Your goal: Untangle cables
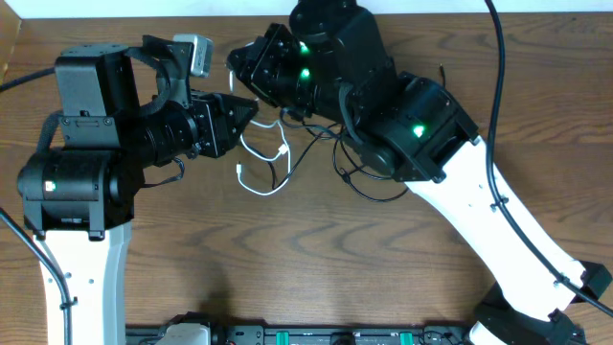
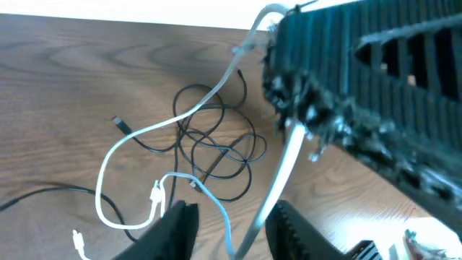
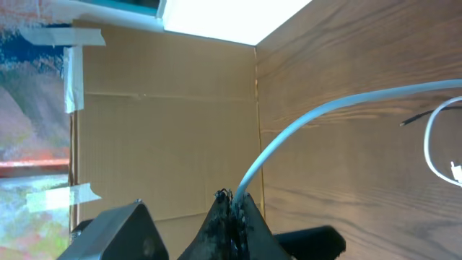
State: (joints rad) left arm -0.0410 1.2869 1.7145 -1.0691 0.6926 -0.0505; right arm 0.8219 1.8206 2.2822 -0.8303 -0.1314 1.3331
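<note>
A short white cable point(image 1: 261, 187) hangs in loops above the wooden table, with its plug ends point(image 2: 154, 193) dangling and a tangle of thin black cables point(image 2: 216, 144) below. My right gripper point(image 3: 234, 206) is shut on the white cable point(image 3: 325, 108) and holds one stretch of it raised. In the left wrist view the right gripper point(image 2: 289, 119) hangs at upper right with the cable dropping from it. My left gripper point(image 2: 235, 209) has its jaws apart on either side of that hanging stretch, without touching it. Overhead, the left gripper point(image 1: 247, 110) points right, just below the right gripper point(image 1: 238, 72). The black cables point(image 1: 359, 177) lie partly under the right arm.
A cardboard wall point(image 3: 166, 123) stands along the table's left side. The bulky right arm point(image 1: 412, 125) crosses the table's middle right. A thick black robot wire point(image 1: 503, 144) runs beside it. Another black cord point(image 2: 43, 193) trails off the left of the left wrist view.
</note>
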